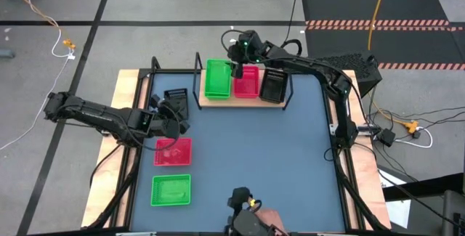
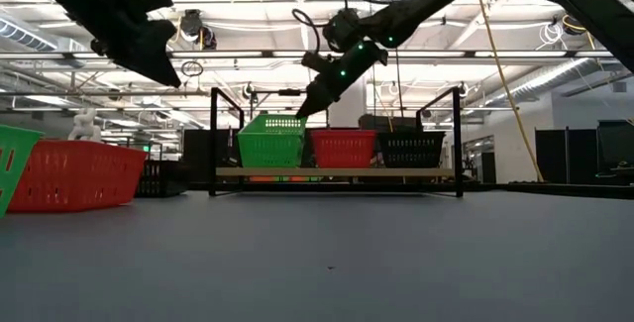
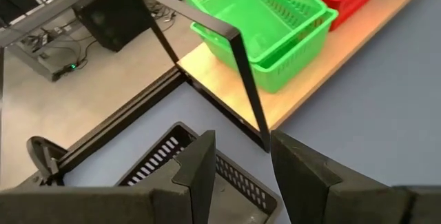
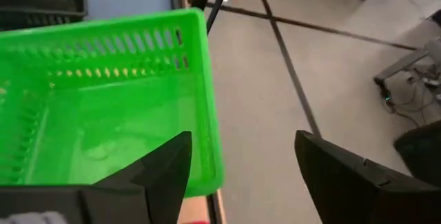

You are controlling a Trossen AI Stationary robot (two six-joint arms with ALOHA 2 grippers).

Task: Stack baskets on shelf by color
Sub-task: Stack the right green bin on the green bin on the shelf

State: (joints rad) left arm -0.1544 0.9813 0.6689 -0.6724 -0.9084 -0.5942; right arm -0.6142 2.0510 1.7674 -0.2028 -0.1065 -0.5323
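Observation:
The shelf (image 1: 225,102) stands at the table's far edge and carries a green stack (image 1: 216,78) of two baskets, red baskets (image 1: 247,82) and black ones (image 1: 273,86). My right gripper (image 4: 242,141) is open and hovers above the green stack's far right corner (image 4: 196,58); it stands over the rim (image 2: 305,104) in the low view. My left gripper (image 3: 242,141) is open and raised above a black basket (image 3: 200,176) that rests flat on the table (image 1: 176,102). A red basket (image 1: 173,151) and a green one (image 1: 171,189) lie on the table's left side.
The shelf's black rod frame (image 3: 244,79) rises between my left gripper and the green stack. A black box (image 1: 356,69) sits at the table's far right corner. A camera mount with a person's hand (image 1: 254,214) is at the near edge. The table's middle and right (image 1: 290,156) are bare.

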